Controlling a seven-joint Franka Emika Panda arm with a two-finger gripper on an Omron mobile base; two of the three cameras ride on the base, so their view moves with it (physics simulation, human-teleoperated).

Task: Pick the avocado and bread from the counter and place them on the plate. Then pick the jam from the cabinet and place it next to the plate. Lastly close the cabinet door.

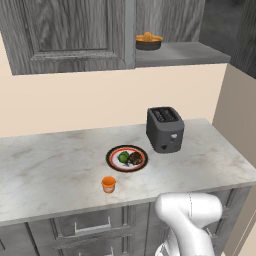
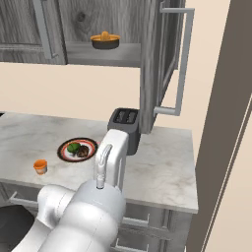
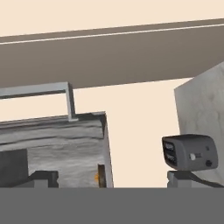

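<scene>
No writing shows on the jam [image 1: 108, 183] or toaster [image 1: 165, 129].

Avocado [image 1: 123, 158] bright green, bread [image 1: 135, 159] dk brown, plate [image 1: 114, 151] red-orange/blk rim, jam [image 1: 108, 184] orange, desk [image 1: 50, 170] pale veined marble.

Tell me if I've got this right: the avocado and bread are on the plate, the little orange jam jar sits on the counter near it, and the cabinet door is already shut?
Not quite. The cabinet door is open, swung out toward the room in the right base view. The rest holds: the avocado and bread lie on the plate, and the jam stands on the counter near it.
</scene>
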